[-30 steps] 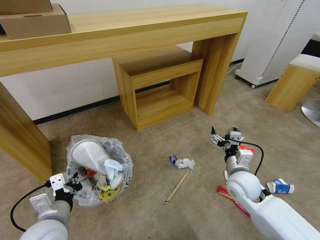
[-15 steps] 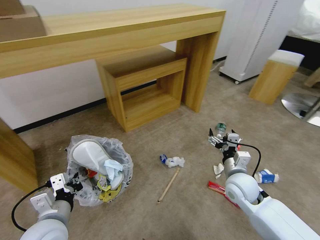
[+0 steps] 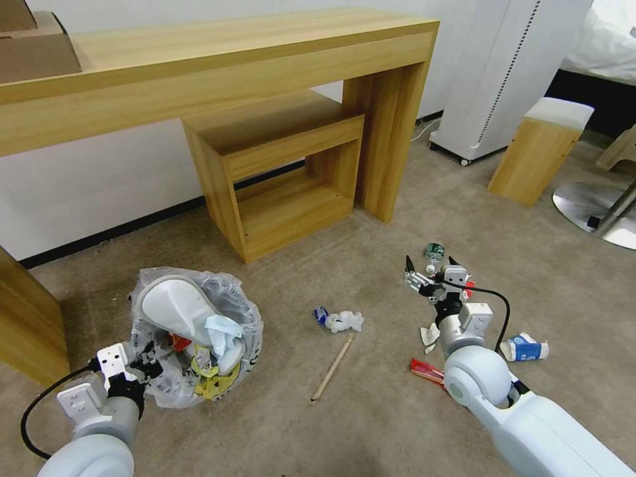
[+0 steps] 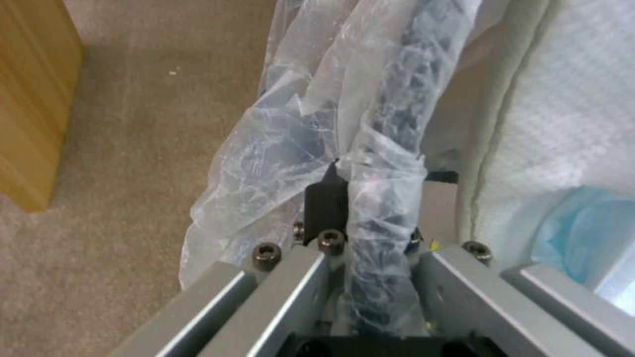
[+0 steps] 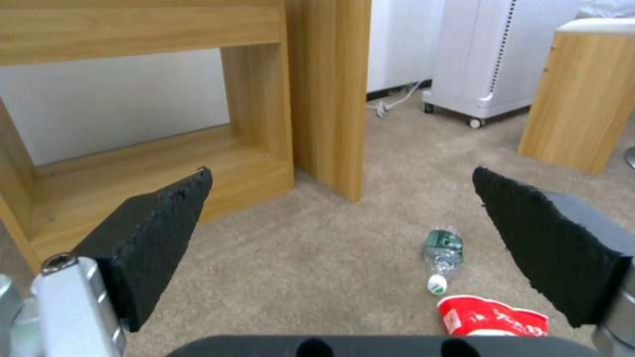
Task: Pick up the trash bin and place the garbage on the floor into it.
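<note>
The trash bin (image 3: 246, 329), lined with a crinkly bag, stands on the carpet at my lower left with a white slipper (image 3: 171, 306) and wrappers inside. My left gripper (image 3: 144, 366) is shut on its bag-wrapped rim (image 4: 387, 163). Over the floor (image 3: 371, 424) my right gripper (image 3: 430, 266) hangs open, its pads (image 5: 158, 233) wide apart. Just beyond it lie a green-label bottle (image 5: 443, 247) and a red paper bowl (image 5: 493, 317). Garbage lies around: crumpled paper (image 3: 343, 321), a wooden stick (image 3: 332, 368), a red wrapper (image 3: 424, 371) and a blue-white carton (image 3: 523, 347).
A long wooden desk (image 3: 218, 73) with a low open shelf unit (image 3: 278, 172) under it stands ahead. A white appliance on wheels (image 3: 503, 73), a wooden stool (image 3: 538, 156) and a metal chair base (image 3: 593, 212) are at the right.
The whole view has swung to the right, so the desk and litter sit further left in the picture. The bottle now shows beyond the right gripper. The left gripper still holds the bin.
</note>
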Tool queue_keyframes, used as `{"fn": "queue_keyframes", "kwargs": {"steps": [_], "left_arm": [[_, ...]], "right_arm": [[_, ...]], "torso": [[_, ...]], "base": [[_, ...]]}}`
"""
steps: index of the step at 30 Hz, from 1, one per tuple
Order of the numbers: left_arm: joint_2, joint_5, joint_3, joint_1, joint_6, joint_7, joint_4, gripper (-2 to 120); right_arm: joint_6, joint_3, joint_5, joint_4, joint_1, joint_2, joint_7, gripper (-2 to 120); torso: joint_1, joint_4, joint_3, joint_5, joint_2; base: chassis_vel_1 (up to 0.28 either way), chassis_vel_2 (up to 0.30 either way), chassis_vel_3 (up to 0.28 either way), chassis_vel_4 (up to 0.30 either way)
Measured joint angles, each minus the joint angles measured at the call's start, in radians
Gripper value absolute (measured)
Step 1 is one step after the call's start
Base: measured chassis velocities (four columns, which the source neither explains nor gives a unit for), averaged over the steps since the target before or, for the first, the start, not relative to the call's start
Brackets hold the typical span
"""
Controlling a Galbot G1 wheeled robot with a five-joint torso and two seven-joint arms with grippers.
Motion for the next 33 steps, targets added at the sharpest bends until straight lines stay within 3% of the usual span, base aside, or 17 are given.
{"fn": "queue_keyframes", "kwargs": {"steps": [17, 33], "left_arm": [[-0.006, -0.021, 0.006, -0.004, 0.000, 0.000, 0.001, 0], [-0.009, -0.026, 0.009, -0.003, 0.000, -0.010, -0.004, 0]], "right_arm": [[0.021, 0.019, -0.025, -0.019, 0.017, 0.002, -0.038, 100], [0.084, -0.040, -0.073, -0.001, 0.029, 0.019, -0.063, 100]], "torso": [[0.000, -0.0003, 0.000, 0.0001, 0.000], [0.000, 0.0000, 0.000, 0.0000, 0.000]], "base": [[-0.034, -0.036, -0.030, -0.030], [0.000, 0.000, 0.000, 0.000]]}}
